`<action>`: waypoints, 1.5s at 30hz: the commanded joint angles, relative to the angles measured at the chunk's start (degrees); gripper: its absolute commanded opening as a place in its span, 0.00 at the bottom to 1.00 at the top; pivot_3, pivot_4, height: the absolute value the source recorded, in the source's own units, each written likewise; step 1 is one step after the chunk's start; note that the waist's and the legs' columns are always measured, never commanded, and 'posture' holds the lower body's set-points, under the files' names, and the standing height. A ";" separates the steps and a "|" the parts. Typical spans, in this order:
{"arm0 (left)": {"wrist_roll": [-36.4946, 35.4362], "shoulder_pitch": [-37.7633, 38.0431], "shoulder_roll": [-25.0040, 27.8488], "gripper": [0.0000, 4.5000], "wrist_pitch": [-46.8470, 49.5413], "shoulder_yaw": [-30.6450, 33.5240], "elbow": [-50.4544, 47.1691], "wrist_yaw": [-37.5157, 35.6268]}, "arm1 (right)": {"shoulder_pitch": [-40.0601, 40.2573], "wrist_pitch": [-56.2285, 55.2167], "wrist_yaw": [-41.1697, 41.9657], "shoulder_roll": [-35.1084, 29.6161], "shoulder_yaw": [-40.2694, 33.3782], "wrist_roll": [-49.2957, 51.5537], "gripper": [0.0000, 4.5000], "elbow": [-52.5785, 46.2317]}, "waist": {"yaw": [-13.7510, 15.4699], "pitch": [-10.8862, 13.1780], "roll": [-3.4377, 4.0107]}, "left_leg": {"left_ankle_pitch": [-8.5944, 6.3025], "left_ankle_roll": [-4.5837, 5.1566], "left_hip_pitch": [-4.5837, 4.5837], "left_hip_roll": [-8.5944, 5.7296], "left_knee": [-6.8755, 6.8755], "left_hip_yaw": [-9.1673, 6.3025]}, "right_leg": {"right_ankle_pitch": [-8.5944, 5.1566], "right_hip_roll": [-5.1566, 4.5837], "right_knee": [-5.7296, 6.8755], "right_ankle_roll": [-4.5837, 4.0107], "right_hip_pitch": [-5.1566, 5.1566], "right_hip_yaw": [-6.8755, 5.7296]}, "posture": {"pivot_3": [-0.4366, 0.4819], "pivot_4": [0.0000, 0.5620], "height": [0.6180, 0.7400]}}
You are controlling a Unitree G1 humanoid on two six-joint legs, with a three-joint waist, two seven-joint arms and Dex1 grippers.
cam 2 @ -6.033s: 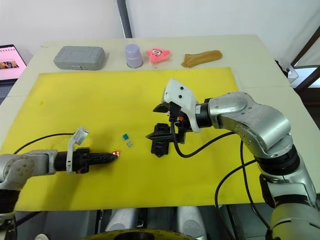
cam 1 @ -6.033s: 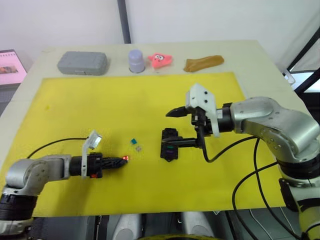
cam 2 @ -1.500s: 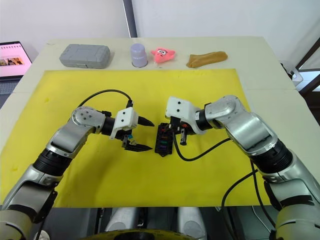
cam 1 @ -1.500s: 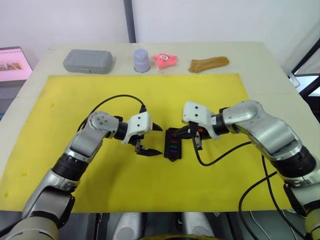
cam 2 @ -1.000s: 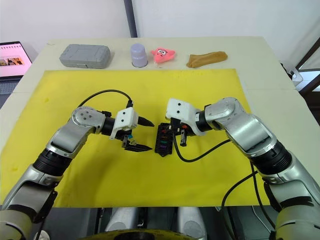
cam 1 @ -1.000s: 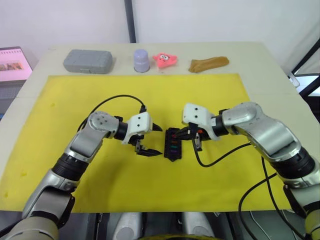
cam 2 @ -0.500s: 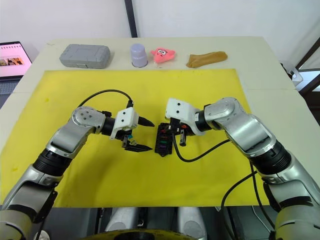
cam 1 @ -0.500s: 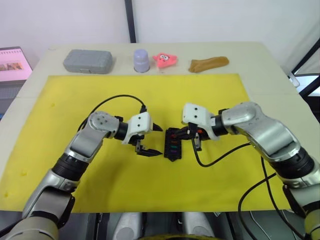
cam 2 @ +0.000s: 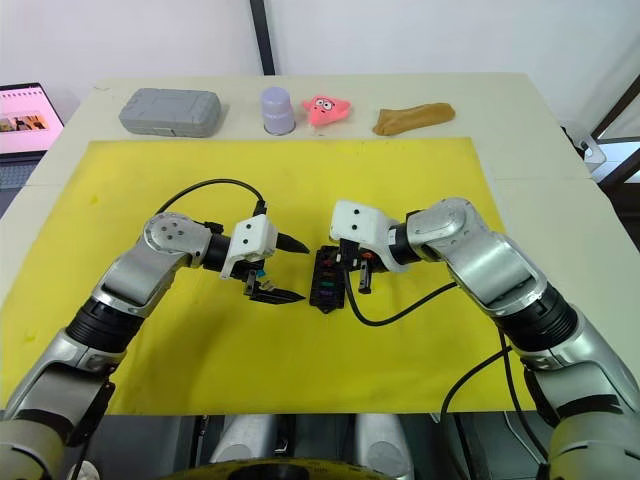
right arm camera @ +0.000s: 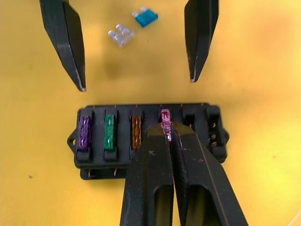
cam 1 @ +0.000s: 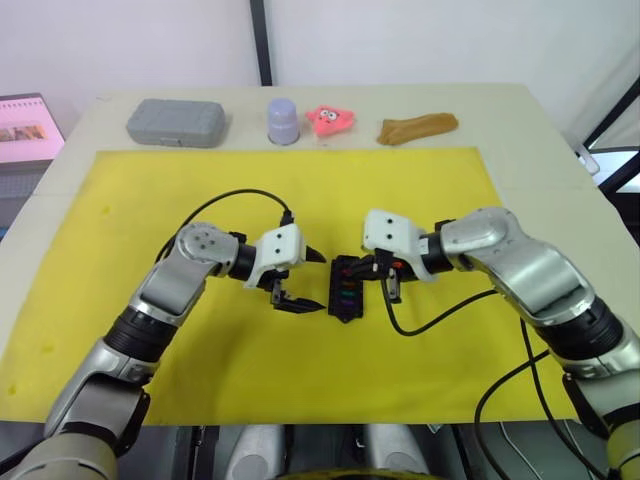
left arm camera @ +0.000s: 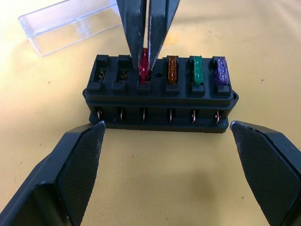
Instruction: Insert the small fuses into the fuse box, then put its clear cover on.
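The black fuse box [cam 1: 345, 288] lies on the yellow mat between my two grippers. Purple [left arm camera: 220, 71], green [left arm camera: 196, 69] and amber [left arm camera: 172, 69] fuses stand in one row of slots. My right gripper [right arm camera: 167, 129] is shut on a red fuse [right arm camera: 165, 117] that stands in the slot beside the amber one. My left gripper [cam 1: 311, 282] is open on the box's left side, its fingers apart from the box. The clear cover [left arm camera: 70, 23] lies on the mat just to the right of the box. A teal fuse [right arm camera: 146, 17] and a pale grey fuse [right arm camera: 121, 35] lie loose beyond my left gripper's fingers.
Along the table's far edge stand a grey case [cam 1: 176, 123], a lavender cup [cam 1: 283, 120], a pink star toy [cam 1: 325, 119] and a brown object [cam 1: 417, 127]. A laptop screen [cam 1: 25, 132] sits off the left edge. Black cables loop beside both wrists.
Over the last second almost nothing has moved. Six seconds ago my left gripper was at the front left with the red fuse and my right gripper was raised over the box.
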 commanded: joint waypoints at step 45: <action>-0.64 0.42 -0.53 1.00 0.93 0.50 -3.05 0.15 | 0.89 -4.60 2.06 1.75 -3.72 -1.15 0.30 2.55 | 0.03 -0.02 -0.01 | 0.00 0.00 0.07 0.00 0.04 0.00 | 0.00 0.00 0.08 0.00 0.06 0.01 | 0.48 0.27 1.00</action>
